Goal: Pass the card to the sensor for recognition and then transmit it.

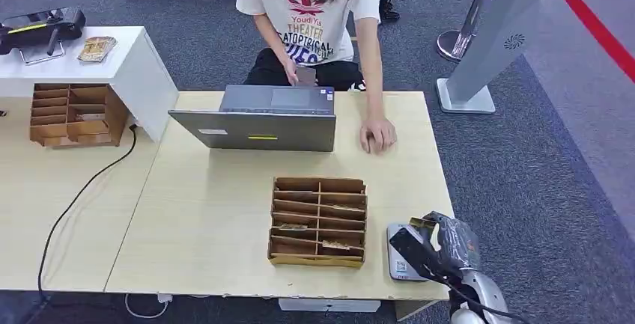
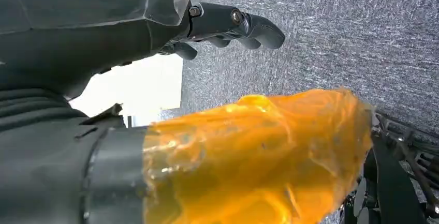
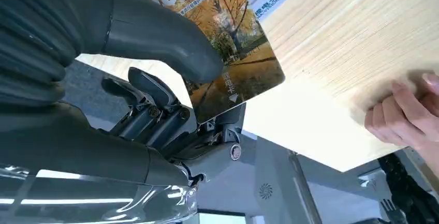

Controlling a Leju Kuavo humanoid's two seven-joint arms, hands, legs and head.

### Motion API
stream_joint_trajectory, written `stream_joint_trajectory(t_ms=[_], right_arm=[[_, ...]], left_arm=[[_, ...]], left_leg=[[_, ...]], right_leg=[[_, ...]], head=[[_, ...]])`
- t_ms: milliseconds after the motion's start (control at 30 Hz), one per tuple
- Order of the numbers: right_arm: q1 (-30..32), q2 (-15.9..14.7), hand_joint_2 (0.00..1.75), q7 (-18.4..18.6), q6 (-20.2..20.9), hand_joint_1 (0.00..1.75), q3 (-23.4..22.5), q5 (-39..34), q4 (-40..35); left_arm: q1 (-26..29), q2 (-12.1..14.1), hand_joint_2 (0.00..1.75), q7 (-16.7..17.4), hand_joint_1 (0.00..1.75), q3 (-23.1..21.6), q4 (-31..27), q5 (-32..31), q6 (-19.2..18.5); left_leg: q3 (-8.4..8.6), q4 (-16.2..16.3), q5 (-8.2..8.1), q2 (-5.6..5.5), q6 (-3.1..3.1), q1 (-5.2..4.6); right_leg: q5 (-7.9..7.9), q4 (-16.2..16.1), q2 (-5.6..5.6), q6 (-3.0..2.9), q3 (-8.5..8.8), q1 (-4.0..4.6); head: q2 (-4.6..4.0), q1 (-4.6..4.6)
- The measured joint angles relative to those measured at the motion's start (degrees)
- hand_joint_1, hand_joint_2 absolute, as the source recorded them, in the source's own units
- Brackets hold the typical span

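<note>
Left hand (image 2: pixel 228 25) hangs over grey carpet, fingers loosely curled with nothing in them; leave it there. On the table (image 1: pixel 210 212), the organizer (image 1: pixel 318 221) sits just left of the sensor (image 1: pixel 400 253), so don't swing the arm left. Right hand (image 1: pixel 442 245) pinches the card (image 3: pixel 228 43) between thumb and fingers, card low over the sensor at the table's near right corner. Get the card flat and centred on the pad, judging by the head view. Table edge is right there; the person's hand (image 1: pixel 378 135) rests well beyond, with free tabletop between for the handover.
</note>
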Motion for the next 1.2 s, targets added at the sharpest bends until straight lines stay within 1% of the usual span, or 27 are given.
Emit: stream_joint_trajectory(t_ms=[367,867,1200], right_arm=[[-0.18,0.11,1.75,0.31,1.16,1.75,0.15,1.05,1.34],[-1.2,1.92,1.75,0.28,2.54,1.75,3.41,1.29,4.37],[-2.0,2.21,1.75,0.22,2.84,1.75,4.39,1.2,5.27]], left_arm=[[-0.01,0.0,0.0,0.04,0.0,0.0,0.0,0.09,0.0],[-0.01,0.0,0.0,0.2,0.0,-0.02,0.0,0.15,-0.02],[-0.01,0.02,0.0,0.2,0.0,0.0,0.0,0.22,-0.2]], left_leg=[[0.0,0.0,0.0,0.0,0.0,0.0],[0.02,0.0,0.0,0.0,0.0,0.01],[0.04,0.0,0.0,0.0,0.0,0.01]], right_leg=[[0.0,0.0,0.0,0.0,0.0,0.0],[0.0,0.0,0.01,0.0,0.02,0.01],[0.0,0.0,0.0,0.0,0.04,0.0]], head=[[0.0,0.0],[0.0,0.0],[0.0,0.0]])
